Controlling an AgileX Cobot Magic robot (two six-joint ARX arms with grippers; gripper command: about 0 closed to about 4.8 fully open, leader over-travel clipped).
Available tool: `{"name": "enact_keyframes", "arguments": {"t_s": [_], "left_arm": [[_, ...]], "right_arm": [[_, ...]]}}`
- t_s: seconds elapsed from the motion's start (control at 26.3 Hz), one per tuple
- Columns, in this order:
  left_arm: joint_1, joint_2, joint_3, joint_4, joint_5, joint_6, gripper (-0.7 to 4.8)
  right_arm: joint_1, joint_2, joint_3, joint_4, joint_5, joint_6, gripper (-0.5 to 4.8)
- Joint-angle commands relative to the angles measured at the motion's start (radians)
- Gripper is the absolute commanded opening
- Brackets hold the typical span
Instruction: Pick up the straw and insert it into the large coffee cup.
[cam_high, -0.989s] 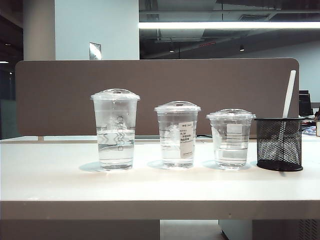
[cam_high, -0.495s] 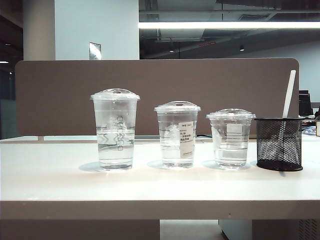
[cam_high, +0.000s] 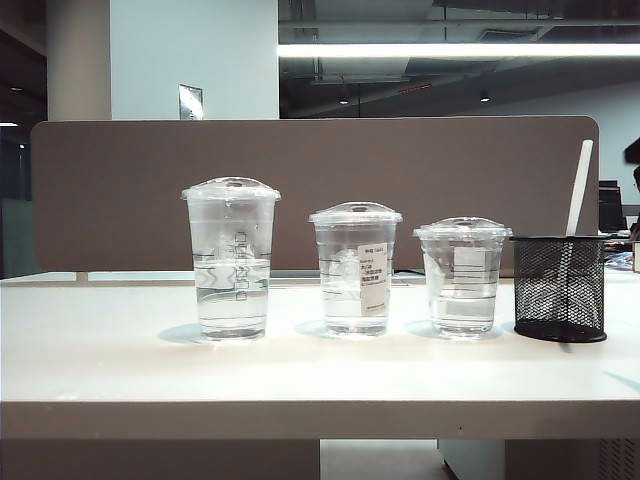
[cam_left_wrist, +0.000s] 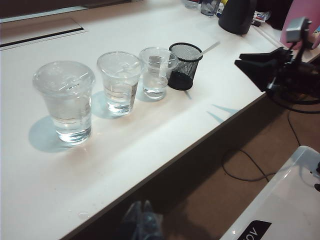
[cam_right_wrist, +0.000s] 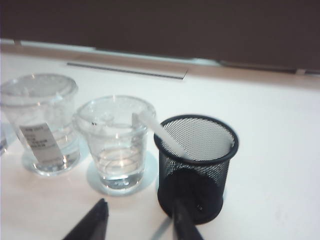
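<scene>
Table (cam_high: 100, 370) white, right hand (cam_right_wrist: 137, 220) over it, parted.

Right pincer (cam_right_wrist: 137, 222) hovers over the white tabletop (cam_right_wrist: 280, 150) with its two dark fingers parted, one fingertip overlapping the base of the black mesh pen holder (cam_right_wrist: 196, 167). White straw (cam_right_wrist: 160, 134) leans inside the holder, upper end over its rim. Just beside the holder stands a short lidded clear cup (cam_right_wrist: 116, 145), then a labelled lidded cup (cam_right_wrist: 40, 125); both hold clear liquid.

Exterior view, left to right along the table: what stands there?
large coffee cup → medium cup with the white label → shortest cup → black mesh holder, with the straw standing in it.
</scene>
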Motion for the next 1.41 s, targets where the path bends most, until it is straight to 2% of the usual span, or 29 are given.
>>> {"name": "enact_keyframes", "arguments": {"t_s": [0.04,0.15,0.38,0.53,0.57,0.65,0.87,1.07,1.14,1.29,1.33,1.41], "left_arm": [[-0.001,0.000,0.001,0.011,0.008,0.000,-0.03],[-0.001,0.000,0.000,0.005,0.008,0.000,-0.03],[-0.001,0.000,0.000,0.003,0.007,0.000,-0.03],[-0.001,0.000,0.001,0.001,0.007,0.000,-0.03],[-0.001,0.000,0.001,0.000,0.007,0.000,-0.03],[0.000,0.000,0.001,0.002,0.006,0.001,-0.03],[-0.001,0.000,0.000,0.005,0.005,0.001,-0.03],[-0.001,0.000,0.001,0.005,0.005,0.000,-0.03],[-0.001,0.000,0.001,0.005,0.007,0.000,-0.03],[0.000,0.000,0.001,0.010,0.006,0.001,-0.03],[0.000,0.000,0.000,0.009,0.006,0.001,-0.03],[0.000,0.000,0.000,0.009,0.006,0.001,-0.03]], "right_arm": [[-0.002,0.157,0.004,0.216,0.010,-0.001,2.12],[-0.002,0.369,0.009,0.441,0.009,-0.002,2.12],[-0.002,0.706,0.084,0.719,0.002,-0.002,2.12],[-0.002,0.801,0.162,0.720,0.010,-0.002,2.05],[-0.002,0.810,0.170,0.719,0.010,-0.002,1.93],[-0.002,0.818,0.180,0.718,0.010,-0.002,1.33],[-0.002,0.818,0.187,0.729,0.010,-0.005,0.39],[-0.002,0.813,0.241,0.714,0.006,-0.005,0.15],[-0.002,0.771,0.268,0.659,0.005,-0.005,0.16],[-0.002,0.614,0.369,0.312,0.004,-0.009,0.17],[-0.002,0.552,0.425,0.169,-0.018,-0.019,0.17],[-0.001,0.487,0.499,0.030,-0.065,-0.038,0.17]]}}
